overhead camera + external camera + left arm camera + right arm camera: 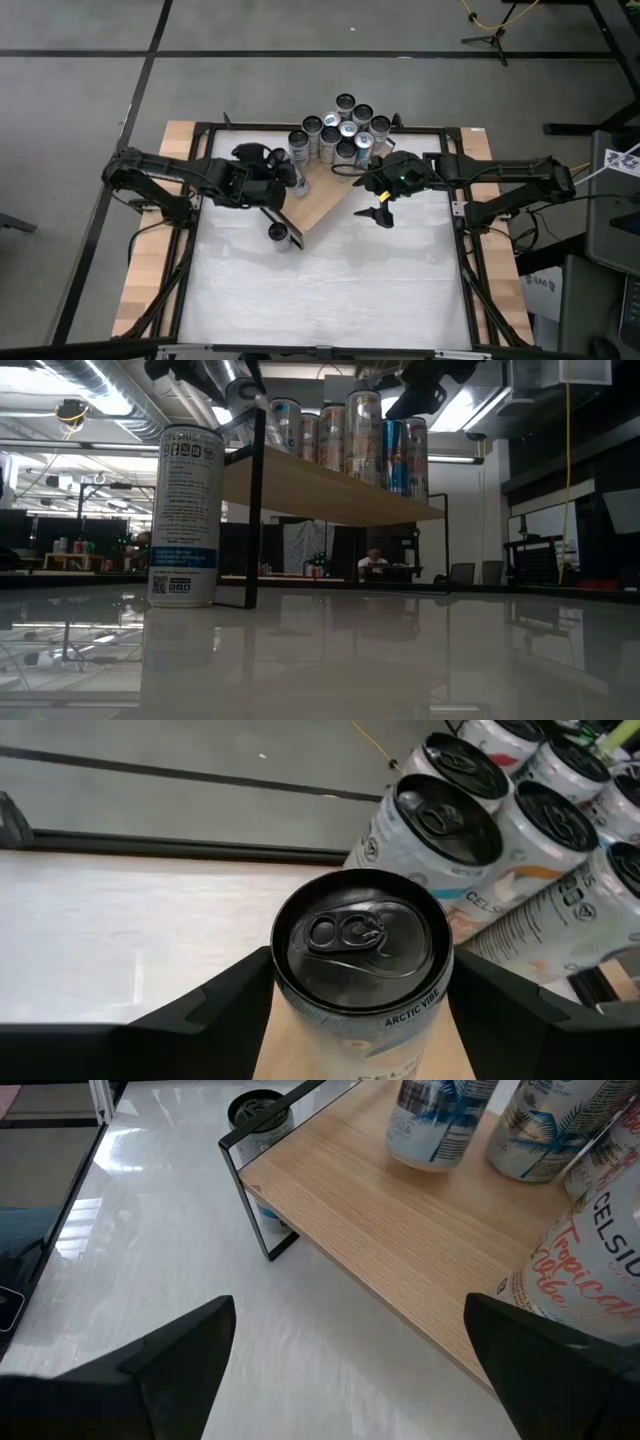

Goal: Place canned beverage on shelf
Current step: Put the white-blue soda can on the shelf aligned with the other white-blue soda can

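The shelf (325,190), a light wooden board on black frame ends, lies slantwise on the white table. Several cans (345,128) stand crowded on its far end. My left gripper (288,183) is over the shelf's near half, shut on a white can with a dark top (360,940). In the low view this can (250,405) shows tilted above the board (330,490). Another can (279,234) stands upright on the table at the shelf's near corner. My right gripper (381,214) hangs open over the table beside the shelf's right edge (400,1230), with nothing between its fingers. My left gripper pinches the can's side wall just under the top rim (298,1012) between its two fingers (215,1005), one on each side. The fingers come from the table's left, slanting down. The can is tilted over the board; I cannot tell whether its bottom touches it.
The crowded cans (450,820) stand close beyond the held can. The standing can (185,510) is beside the shelf's black frame end (253,525). The near half of the white tabletop (330,290) is bare. A black frame (190,250) rims the table.
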Available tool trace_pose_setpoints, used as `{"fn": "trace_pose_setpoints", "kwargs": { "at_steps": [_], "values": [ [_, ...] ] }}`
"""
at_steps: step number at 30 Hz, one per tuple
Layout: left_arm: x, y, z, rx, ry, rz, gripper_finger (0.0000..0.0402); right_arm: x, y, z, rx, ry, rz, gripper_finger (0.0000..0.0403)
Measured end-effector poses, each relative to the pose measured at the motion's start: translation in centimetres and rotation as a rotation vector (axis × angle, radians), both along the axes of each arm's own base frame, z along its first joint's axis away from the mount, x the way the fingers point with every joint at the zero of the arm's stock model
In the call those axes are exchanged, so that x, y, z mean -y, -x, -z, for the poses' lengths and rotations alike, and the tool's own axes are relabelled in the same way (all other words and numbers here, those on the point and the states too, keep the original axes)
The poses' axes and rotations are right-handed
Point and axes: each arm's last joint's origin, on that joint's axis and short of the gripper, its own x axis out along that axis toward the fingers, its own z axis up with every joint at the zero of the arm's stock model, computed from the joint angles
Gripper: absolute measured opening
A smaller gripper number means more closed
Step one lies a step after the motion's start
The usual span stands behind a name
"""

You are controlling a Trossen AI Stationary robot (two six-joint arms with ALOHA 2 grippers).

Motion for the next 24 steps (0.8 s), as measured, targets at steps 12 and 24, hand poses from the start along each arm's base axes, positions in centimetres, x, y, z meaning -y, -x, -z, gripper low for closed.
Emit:
{"fn": "trace_pose_setpoints", "kwargs": {
  "at_steps": [12,24],
  "values": [
    [0.2,-0.3,-0.1,-0.047,-0.029,0.064,0.0258,0.0,0.0,0.0,0.0,0.0,0.0,0.0388],
    [0.4,-1.0,-0.5,-0.147,-0.1,0.219,0.0258,0.0,0.0,0.0,0.0,0.0,0.001,0.0388]
  ]
}}
